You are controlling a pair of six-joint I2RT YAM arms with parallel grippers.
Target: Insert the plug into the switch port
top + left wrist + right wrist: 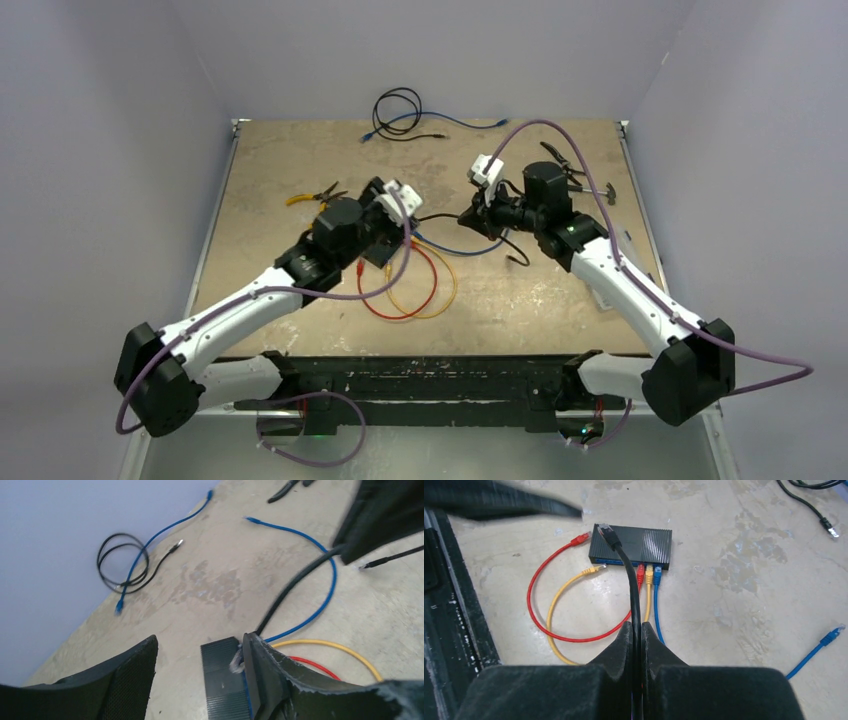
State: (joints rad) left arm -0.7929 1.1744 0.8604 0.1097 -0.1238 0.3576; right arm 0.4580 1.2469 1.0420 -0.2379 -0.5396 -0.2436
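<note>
The switch (pixel 631 544), a flat ribbed black box, lies on the table with red, yellow and blue plugs (pixel 649 573) in its right-hand ports. My right gripper (pixel 636 626) is shut on a black cable (pixel 634 595). The cable's plug (pixel 607 531) hangs above the switch's left end, not in a port. In the top view the right gripper (pixel 470 217) is to the right of the switch (pixel 385 247). My left gripper (pixel 200 640) is open. Its right finger (pixel 265 672) is in the air beside the held cable's plug, and the left finger stands apart.
Loose red (pixel 583 537) and yellow (pixel 596 569) plugs lie by the switch's left end. A coiled black cable (pixel 398 105) and a blue cable (pixel 445 120) lie at the back. Yellow-handled pliers (pixel 305 197) are left, black-handled pliers (pixel 570 170) right. Red and yellow loops (pixel 415 295) lie in front.
</note>
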